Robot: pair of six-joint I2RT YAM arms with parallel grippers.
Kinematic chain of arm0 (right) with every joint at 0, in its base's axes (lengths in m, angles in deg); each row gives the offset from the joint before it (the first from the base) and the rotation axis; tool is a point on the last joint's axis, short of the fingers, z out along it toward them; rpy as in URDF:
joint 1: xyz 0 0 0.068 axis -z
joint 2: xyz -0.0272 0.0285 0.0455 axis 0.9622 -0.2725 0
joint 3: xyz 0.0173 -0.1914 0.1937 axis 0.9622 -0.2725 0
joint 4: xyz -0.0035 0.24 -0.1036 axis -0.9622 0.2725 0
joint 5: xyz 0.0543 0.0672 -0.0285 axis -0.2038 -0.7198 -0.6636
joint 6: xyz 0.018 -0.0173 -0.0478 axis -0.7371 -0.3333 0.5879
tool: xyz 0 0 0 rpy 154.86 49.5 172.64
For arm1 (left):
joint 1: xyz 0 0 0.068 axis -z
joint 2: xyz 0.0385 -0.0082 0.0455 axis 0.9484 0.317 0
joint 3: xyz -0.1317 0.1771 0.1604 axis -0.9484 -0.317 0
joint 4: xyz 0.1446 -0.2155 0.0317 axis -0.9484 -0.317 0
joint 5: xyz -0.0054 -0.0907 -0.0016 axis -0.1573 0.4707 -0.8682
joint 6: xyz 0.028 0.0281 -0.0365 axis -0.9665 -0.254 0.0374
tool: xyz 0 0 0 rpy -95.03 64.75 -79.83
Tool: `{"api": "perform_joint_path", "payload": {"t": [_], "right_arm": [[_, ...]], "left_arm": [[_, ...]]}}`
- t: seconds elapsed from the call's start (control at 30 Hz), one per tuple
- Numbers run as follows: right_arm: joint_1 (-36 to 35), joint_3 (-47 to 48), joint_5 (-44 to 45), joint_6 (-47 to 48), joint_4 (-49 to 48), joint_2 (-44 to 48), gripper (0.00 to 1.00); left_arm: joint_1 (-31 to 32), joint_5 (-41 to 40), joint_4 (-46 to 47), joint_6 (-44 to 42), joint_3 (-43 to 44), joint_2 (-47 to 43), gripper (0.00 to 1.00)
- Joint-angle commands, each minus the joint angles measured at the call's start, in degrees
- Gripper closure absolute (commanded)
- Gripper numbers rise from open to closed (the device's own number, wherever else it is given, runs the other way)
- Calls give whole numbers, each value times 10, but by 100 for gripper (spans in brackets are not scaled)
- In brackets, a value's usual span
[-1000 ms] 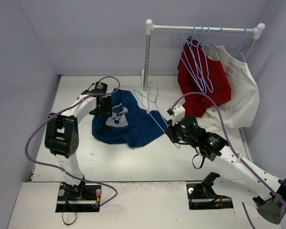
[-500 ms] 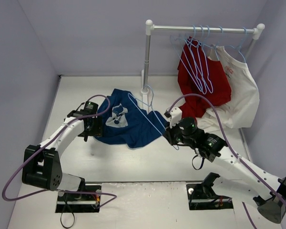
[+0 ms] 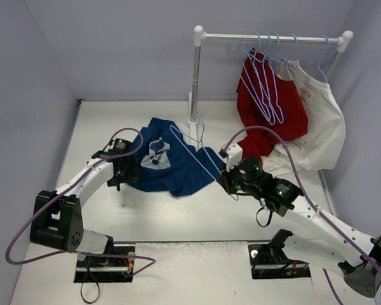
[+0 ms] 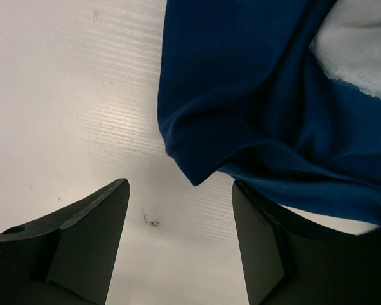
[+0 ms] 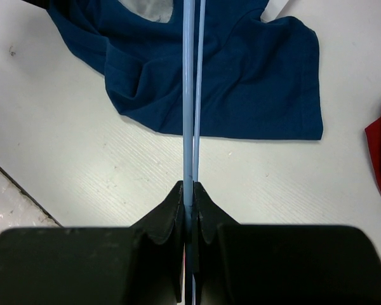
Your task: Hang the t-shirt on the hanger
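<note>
The navy t-shirt (image 3: pixel 171 166) lies crumpled on the table, its pale printed graphic (image 3: pixel 159 157) facing up. My right gripper (image 3: pixel 228 180) is shut on the lower corner of a light-blue hanger (image 3: pixel 197 159), which it holds slanting over the shirt's right part with the hook toward the rack pole. In the right wrist view the hanger wire (image 5: pixel 188 95) runs straight out from the gripper (image 5: pixel 188 194) over the shirt (image 5: pixel 254 76). My left gripper (image 3: pixel 128 170) is open at the shirt's left edge. In the left wrist view the gripper (image 4: pixel 181 190) is empty, with a folded shirt edge (image 4: pixel 241 95) just ahead.
A white garment rack (image 3: pixel 195 76) stands at the back. A red shirt (image 3: pixel 267 111) and a white shirt (image 3: pixel 317 124) hang from it, along with several spare blue hangers (image 3: pixel 268 82). Walls close in on the left, back and right.
My left arm swung from the shirt's far left corner round to its near left edge. The right gripper shifted the hanger slightly left over the shirt. Little has moved in the last half second.
</note>
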Motion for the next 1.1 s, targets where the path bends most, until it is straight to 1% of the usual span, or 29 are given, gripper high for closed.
{"api": "perform_joint_path", "payload": {"t": [0.0,0.2,0.47,0.63,0.83,1.07], "right_arm": [[-5,3,1,-4,-45,9,100],[-6,0,1,-7,-50,5,100],[-6,0,4,-9,-50,12,100],[-6,-3,5,-13,-51,13,100],[-6,-5,5,-15,-51,15,100],[-8,-7,5,-17,-52,15,100]], "left_arm": [[-3,-10,41,36,1,-8,39],[-4,-11,66,62,-10,-20,39],[-4,-24,70,88,-22,-6,39],[-3,-35,76,92,-28,-13,39],[-3,-45,84,88,-25,1,45],[-4,-56,96,108,-38,-7,45]]}}
